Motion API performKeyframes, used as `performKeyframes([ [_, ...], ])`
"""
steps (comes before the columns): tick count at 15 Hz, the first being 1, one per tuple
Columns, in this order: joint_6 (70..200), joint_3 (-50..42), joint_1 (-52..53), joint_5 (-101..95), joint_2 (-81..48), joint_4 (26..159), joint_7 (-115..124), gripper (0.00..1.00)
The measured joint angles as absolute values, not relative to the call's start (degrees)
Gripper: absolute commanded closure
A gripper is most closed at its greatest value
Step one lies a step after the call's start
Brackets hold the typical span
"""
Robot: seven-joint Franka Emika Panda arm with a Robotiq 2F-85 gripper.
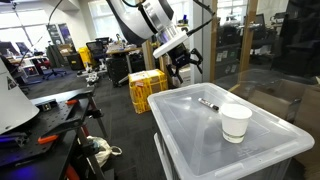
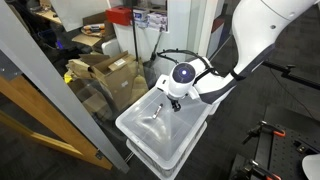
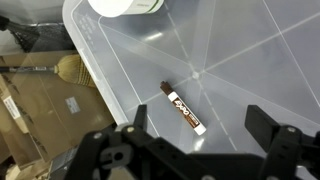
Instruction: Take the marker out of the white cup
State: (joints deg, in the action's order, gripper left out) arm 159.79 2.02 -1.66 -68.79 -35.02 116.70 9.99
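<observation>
exterior view, left to right: yellow crate [image 1: 147, 90] on the floor; pincer [image 1: 183, 72] hanging above the far edge of the desk [image 1: 185, 135], here the clear lid of a bin; marker [image 1: 208, 104] lying flat on the lid; cup [image 1: 236, 123] standing upright near it.

wrist view, left to right: cardboard box [image 3: 40, 100] beside the bin; cup [image 3: 127, 6] at the top edge, only part of it showing; marker [image 3: 184, 109] lying slantwise near the lid's centre, clearly apart from the cup; pincer [image 3: 200, 135] with jaws spread wide, one to each side of the marker in the picture, holding nothing.

judgement: the marker is out of the cup and rests on the desk, so the task proper appears done. what is left, if anything, is for the arm to draw clear; nothing shows that a further grasp is needed.
</observation>
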Motion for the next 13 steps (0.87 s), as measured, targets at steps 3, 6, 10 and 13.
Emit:
performKeyframes([
  [3,163.2,1.9,-3.1,-67.9,-33.8,118.5,17.1,0.00],
  [6,165.7,1.2,-3.4,-67.9,-33.3,118.7,25.8,0.00],
  [10,166.9,0.8,-3.4,-68.2,-33.4,118.7,29.4,0.00],
  [13,166.9,0.8,-3.4,-68.2,-33.6,118.7,29.4,0.00],
])
